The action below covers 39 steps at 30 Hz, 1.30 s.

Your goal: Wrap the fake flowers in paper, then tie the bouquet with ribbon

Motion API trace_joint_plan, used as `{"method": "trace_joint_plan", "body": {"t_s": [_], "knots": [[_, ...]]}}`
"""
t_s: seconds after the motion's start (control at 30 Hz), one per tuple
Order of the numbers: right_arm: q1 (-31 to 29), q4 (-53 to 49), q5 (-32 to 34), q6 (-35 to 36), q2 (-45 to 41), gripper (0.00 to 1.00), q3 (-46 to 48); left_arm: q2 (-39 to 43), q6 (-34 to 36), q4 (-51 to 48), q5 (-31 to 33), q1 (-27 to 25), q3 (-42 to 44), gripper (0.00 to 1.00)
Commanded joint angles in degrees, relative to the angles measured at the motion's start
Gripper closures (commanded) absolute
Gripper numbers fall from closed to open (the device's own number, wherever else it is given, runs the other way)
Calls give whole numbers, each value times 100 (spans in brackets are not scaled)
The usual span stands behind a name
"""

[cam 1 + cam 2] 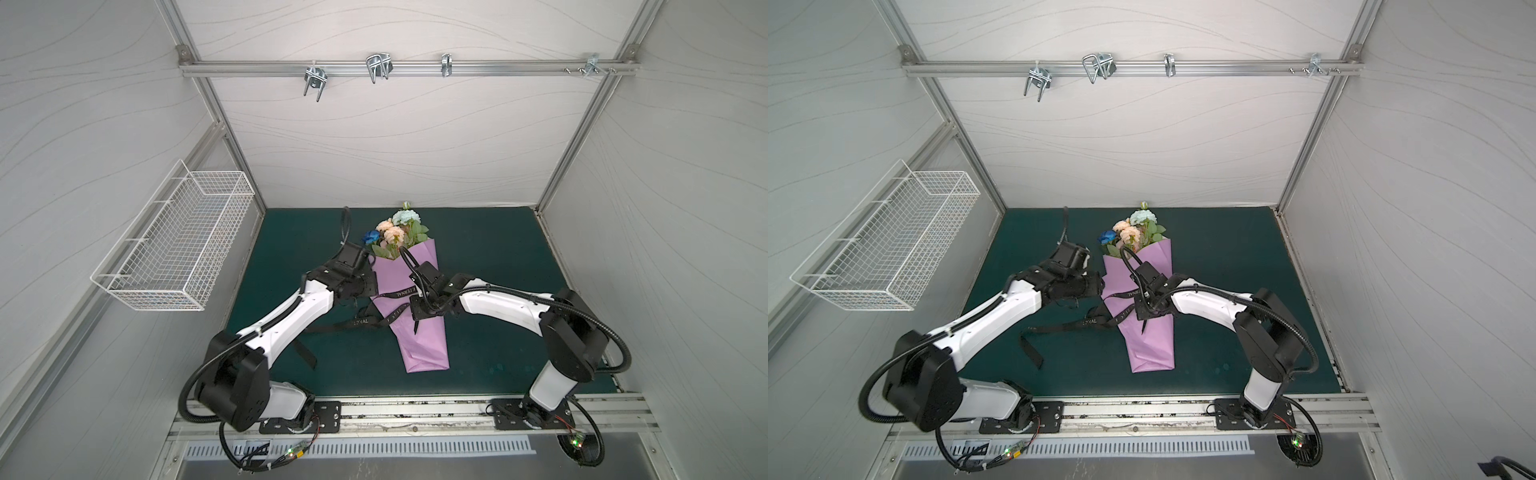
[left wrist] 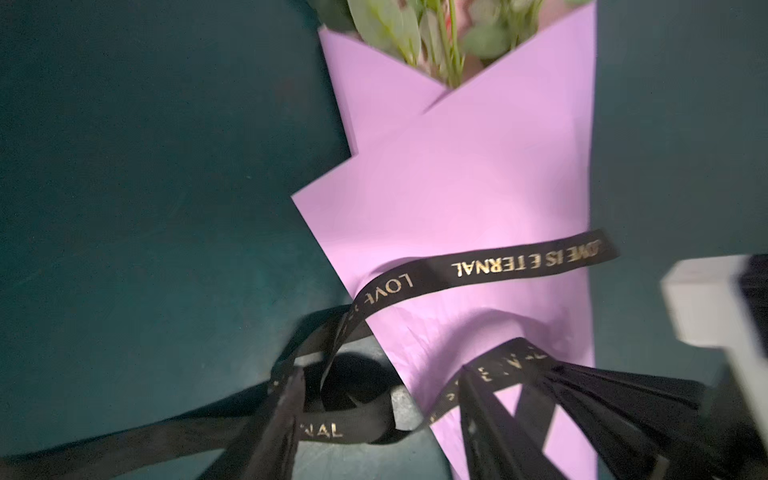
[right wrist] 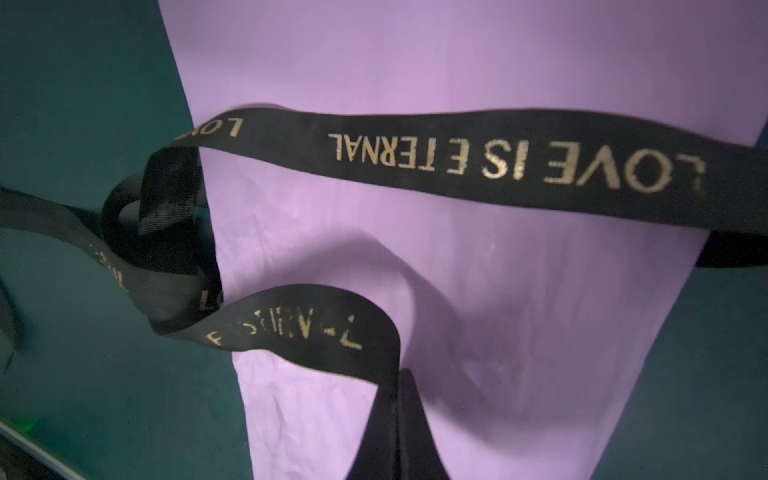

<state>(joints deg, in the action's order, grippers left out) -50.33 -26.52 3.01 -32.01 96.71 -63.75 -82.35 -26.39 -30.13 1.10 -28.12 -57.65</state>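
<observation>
Fig. | bouquet of fake flowers: lies mid green mat, blooms twd back wall, stems in lilac wrap | black ribbon: loops across wrap | R gripper: clenched on ribbon | L gripper: at wrap's left edge, fingers spread, ribbon slack btw them

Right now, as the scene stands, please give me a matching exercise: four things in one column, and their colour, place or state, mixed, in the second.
1 black ribbon
2 lilac paper
3 wire basket
4 right gripper

A white mesh
B shut on the ribbon
C wrapped around the bouquet of fake flowers
D gold letters, lying across the paper

Pairs: 1-D, 2-C, 3-A, 4-B
</observation>
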Motion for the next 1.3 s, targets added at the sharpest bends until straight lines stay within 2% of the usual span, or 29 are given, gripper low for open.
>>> {"method": "trace_joint_plan", "body": {"t_s": [0.0, 0.33, 0.53, 0.67, 0.77, 0.87, 1.0, 1.27], "knots": [[75, -187, -95, -121, -226, 100, 73, -333, 424, 314, 294, -186, -209, 32], [108, -28, -208, -227, -344, 100, 125, -1118, 434, 58, 429, -309, -203, 30], [106, 76, -360, -276, -271, 100, 169, -1600, 367, 101, 587, -307, -397, 36], [102, 240, -513, -352, -230, 100, 235, -1856, 338, 124, 688, -311, -641, 47], [95, 386, -581, -402, -211, 100, 305, -1898, 295, 161, 742, -313, -710, 62], [99, 508, -623, -438, -107, 100, 319, -1856, 245, 148, 737, -316, -720, 82], [99, 783, -694, -508, 91, 100, 323, -1642, 197, 124, 699, -308, -681, 98], [117, 1437, -617, -767, 513, 100, 239, -1074, 88, 103, 323, -340, -567, 100]]}}
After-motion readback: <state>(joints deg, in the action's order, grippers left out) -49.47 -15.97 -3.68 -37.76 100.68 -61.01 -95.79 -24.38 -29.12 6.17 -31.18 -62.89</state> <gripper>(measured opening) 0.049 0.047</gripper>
